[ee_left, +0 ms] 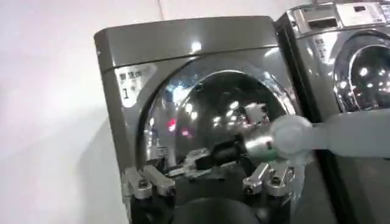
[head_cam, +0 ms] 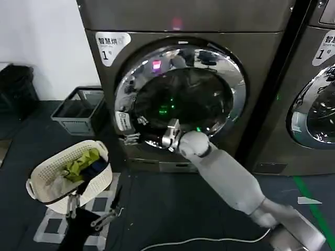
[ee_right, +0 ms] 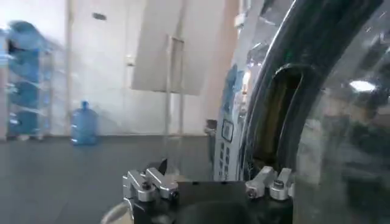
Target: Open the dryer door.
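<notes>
The dryer door [head_cam: 180,99] is a round porthole with a bright chrome ring around dark glass, and it lies flat against the grey dryer front. My right gripper [head_cam: 132,138] reaches to the door's lower left rim, fingers open. In the right wrist view the right gripper [ee_right: 208,182] is spread beside the chrome ring [ee_right: 259,91], with a dark handle recess [ee_right: 274,115] just past one finger. My left gripper [head_cam: 91,208] hangs low near the floor, open and holding nothing. From the left wrist view the dryer door [ee_left: 213,109] is farther off, beyond the left gripper [ee_left: 207,181].
A white laundry basket [head_cam: 39,175] holding green and blue clothes stands on the floor at the left. A grey crate [head_cam: 78,110] sits beside the dryer. A second grey machine [head_cam: 314,104] with its own chrome door stands at the right. A white cable [head_cam: 199,241] crosses the floor.
</notes>
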